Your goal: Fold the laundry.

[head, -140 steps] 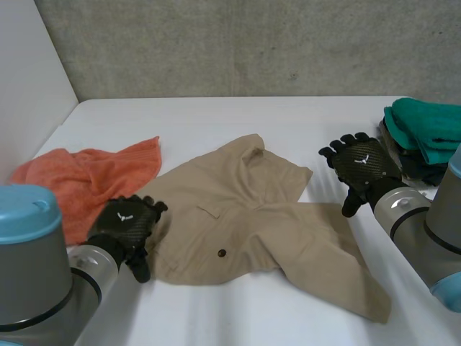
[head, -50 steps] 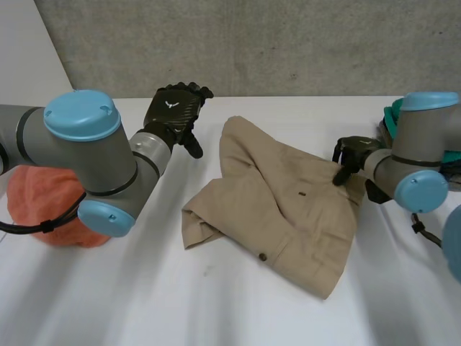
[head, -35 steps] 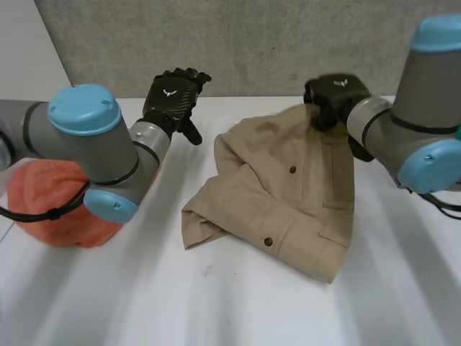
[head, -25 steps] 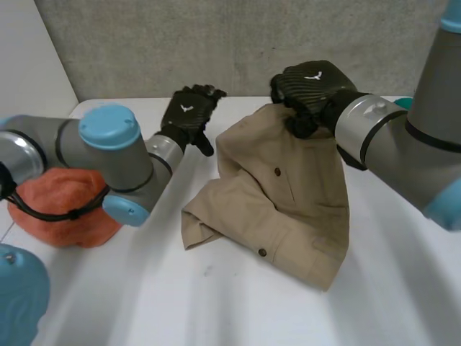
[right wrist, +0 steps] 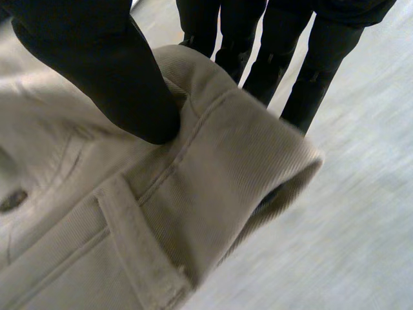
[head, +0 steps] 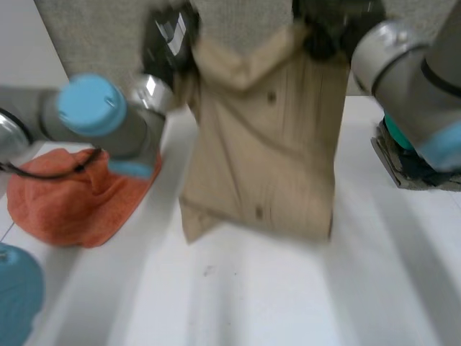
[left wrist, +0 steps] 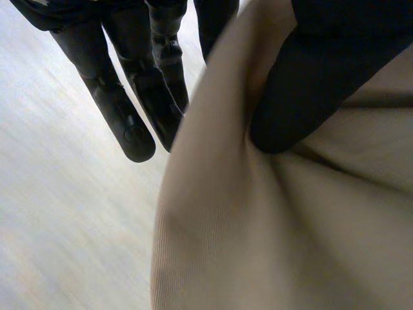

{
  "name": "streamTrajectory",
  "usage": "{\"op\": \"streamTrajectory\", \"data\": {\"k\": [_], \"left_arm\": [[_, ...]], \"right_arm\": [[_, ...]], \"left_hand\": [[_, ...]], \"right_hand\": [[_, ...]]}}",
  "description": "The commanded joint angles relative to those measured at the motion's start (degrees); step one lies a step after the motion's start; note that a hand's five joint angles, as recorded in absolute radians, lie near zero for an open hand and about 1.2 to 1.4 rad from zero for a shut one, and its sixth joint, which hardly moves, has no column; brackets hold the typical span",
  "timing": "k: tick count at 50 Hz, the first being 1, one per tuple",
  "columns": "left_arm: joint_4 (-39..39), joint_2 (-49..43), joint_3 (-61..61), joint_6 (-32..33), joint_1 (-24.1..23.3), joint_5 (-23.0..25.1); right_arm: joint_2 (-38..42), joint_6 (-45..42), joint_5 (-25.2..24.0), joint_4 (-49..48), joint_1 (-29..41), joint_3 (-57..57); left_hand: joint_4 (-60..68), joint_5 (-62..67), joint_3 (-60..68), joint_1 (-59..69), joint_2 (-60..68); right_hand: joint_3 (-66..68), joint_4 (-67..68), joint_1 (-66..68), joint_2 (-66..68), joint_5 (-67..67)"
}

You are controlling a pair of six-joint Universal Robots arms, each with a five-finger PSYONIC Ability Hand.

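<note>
A pair of tan shorts hangs upright above the white table, held by its top edge, with its lower hem near the tabletop. My left hand grips the top left corner; in the left wrist view its thumb pinches the tan cloth against the fingers. My right hand holds the top right corner; in the right wrist view its thumb presses the waistband against the fingers.
An orange towel lies crumpled at the table's left, under my left arm. A stack of folded clothes, teal and dark, sits at the right edge. The white table stretches bare in front of the shorts.
Both hands have risen toward the back, lifting the shorts off the table until they hang. The left hand, open beside the cloth half a second ago, now pinches the left corner.
</note>
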Motion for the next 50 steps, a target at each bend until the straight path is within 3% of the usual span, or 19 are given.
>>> {"op": "streamTrajectory", "data": {"k": [1,4,10,17,21,25,29,31,35,36,39,40,50], "left_arm": [[10.1,9.2,2.4,0.0,1.5,-4.3],[9.9,10.5,1.9,0.2,1.4,-6.0],[6.5,13.5,-8.3,0.3,1.1,-8.8],[1.3,17.3,-28.2,0.3,0.3,-8.7],[-2.3,17.5,-38.2,0.3,-0.1,-8.7],[-10.0,17.6,-45.4,0.5,-0.3,-8.7],[-22.4,19.1,-50.0,0.9,-0.4,-9.1],[-26.4,21.0,-51.0,1.2,-0.4,-9.0],[-33.5,25.2,-52.3,1.3,-0.6,-8.8],[-35.5,27.5,-52.7,1.3,-0.9,-8.8],[-37.1,31.2,-53.2,2.0,-1.5,-8.7],[-37.2,31.7,-53.2,2.0,-1.6,-8.7],[-37.2,35.3,-51.6,4.7,-0.1,-7.3]], "right_arm": [[5.5,-0.1,1.7,-24.6,0.2,-11.0],[5.7,-0.1,2.1,-34.1,0.3,-9.2],[5.7,-0.2,1.9,-34.7,0.3,-3.2],[7.6,-0.7,0.2,-24.1,0.3,6.0],[13.0,-2.4,-0.4,-14.2,0.5,9.4],[17.4,-6.2,0.2,-5.1,0.6,10.7],[18.6,-10.0,1.0,3.9,0.3,11.7],[18.2,-10.6,1.2,7.3,-0.2,12.9],[17.5,-10.6,1.4,8.8,-0.4,15.4],[17.2,-10.5,1.4,8.8,-0.4,15.9],[14.2,-10.4,1.5,8.7,-0.4,18.2],[12.4,-10.2,1.5,8.6,-0.5,19.5],[2.2,-4.1,0.9,6.8,-2.2,26.4]], "left_hand": [[11.2,14.4,11.9,12.5,45.6],[11.2,14.4,11.9,12.5,45.6],[11.2,14.4,11.9,12.5,45.6],[11.2,14.4,11.9,12.5,45.6],[11.2,14.4,11.9,12.5,45.6],[11.2,14.4,11.9,12.5,45.6],[11.2,14.4,11.9,12.5,45.6],[6.2,9.4,6.9,7.5,40.6],[-17.8,-14.6,-17.1,-16.6,16.6],[-29.0,-25.8,-28.4,-27.8,5.4],[-45.5,-42.4,-44.9,-44.3,-11.1],[-46.9,-43.8,-46.3,-45.7,-12.5],[-49.0,-45.8,-48.3,-47.7,-14.6]], "right_hand": [[11.6,11.3,15.1,12.3,13.7],[11.6,11.3,15.1,12.3,13.7],[11.6,11.3,15.1,12.3,13.7],[11.6,11.3,15.1,12.3,13.7],[11.6,11.3,15.1,12.3,13.7],[11.6,11.3,15.1,12.3,13.7],[11.6,11.3,15.1,12.3,13.7],[11.6,11.3,15.1,12.3,13.7],[11.6,11.3,15.1,12.3,13.7],[9.5,9.1,13.0,10.2,11.6],[-26.0,-26.4,-22.6,-25.4,-23.9],[-43.3,-43.7,-39.8,-42.6,-41.2],[-49.9,-50.3,-46.4,-49.2,-47.8]]}}
